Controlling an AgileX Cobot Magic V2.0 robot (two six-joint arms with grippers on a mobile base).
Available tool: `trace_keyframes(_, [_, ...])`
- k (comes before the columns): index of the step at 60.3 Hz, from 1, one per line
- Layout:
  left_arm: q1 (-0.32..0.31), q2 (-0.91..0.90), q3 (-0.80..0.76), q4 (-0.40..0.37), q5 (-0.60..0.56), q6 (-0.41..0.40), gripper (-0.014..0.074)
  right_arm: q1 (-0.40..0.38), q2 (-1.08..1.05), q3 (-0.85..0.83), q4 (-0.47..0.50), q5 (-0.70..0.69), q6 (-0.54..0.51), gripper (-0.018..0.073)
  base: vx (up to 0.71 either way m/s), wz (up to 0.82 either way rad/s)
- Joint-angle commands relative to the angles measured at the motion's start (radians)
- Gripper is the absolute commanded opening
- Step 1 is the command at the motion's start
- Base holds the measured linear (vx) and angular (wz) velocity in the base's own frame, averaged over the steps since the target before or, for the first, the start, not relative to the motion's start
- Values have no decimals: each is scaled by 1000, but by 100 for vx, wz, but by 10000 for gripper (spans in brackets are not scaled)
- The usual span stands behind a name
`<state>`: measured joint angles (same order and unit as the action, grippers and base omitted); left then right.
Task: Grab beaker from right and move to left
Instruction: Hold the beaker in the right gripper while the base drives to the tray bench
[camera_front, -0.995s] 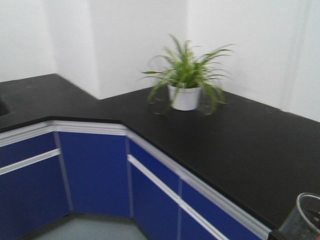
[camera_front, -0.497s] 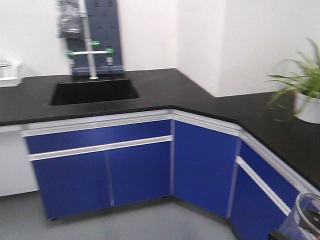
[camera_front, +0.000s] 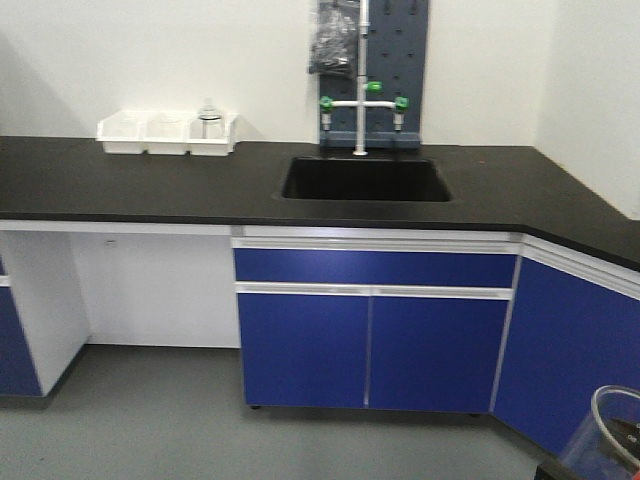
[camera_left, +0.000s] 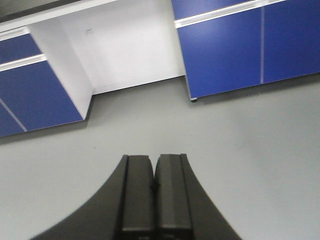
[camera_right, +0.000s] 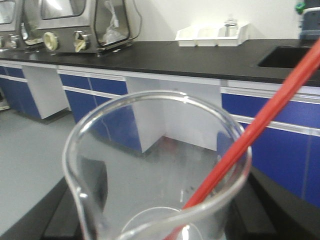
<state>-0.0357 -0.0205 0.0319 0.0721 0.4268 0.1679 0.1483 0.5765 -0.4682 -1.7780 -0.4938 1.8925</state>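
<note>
The beaker (camera_right: 150, 170), clear glass with a thin red rod (camera_right: 260, 125) leaning in it, fills the right wrist view. My right gripper (camera_right: 170, 212) is shut on the beaker, with dark fingers (camera_right: 95, 185) showing on either side of the glass. In the front view the beaker (camera_front: 608, 440) shows at the bottom right corner, held over the grey floor. My left gripper (camera_left: 154, 172) is shut with nothing between its fingers and points down at the floor.
A long black countertop (camera_front: 140, 185) on blue cabinets (camera_front: 370, 340) runs across the front view. It has a sink (camera_front: 364, 180) under a tap (camera_front: 360, 110) and a white tray (camera_front: 168, 132). Glass-fronted boxes (camera_right: 80, 25) stand further along the counter.
The front view has swung left, from the corner with the potted plant to the sink and the straight counter. The beaker stays at the same bottom right spot.
</note>
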Motion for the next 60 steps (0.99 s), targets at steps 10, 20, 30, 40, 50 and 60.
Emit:
trace_keyframes(10, [-6,-6,19,0,-77,-1,-6,-2,-2,-27,-22,20,-12,-3,9,39])
trace_keyframes(20, [-6,-6,19,0,-77,-1,-6,-2,-2,-27,-22,20,-12,-3,12,47])
trace_keyframes(30, [-6,-6,19,0,-77,-1,-6,-2,-2,-27,-22,20,-12,-3,17,61])
trace_keyframes(40, [-6,-6,19,0,-77,-1,-6,-2,-2,-27,-22,20,-12,-3,20,66])
trace_keyframes(50, [-6,-6,19,0,-77,-1,-6,-2,-2,-27,-22,21,-12,-3,22,66])
trace_keyframes(60, [-6,-6,19,0,-77,-1,-6,-2,-2,-27,-22,21,-12,-3,25,61])
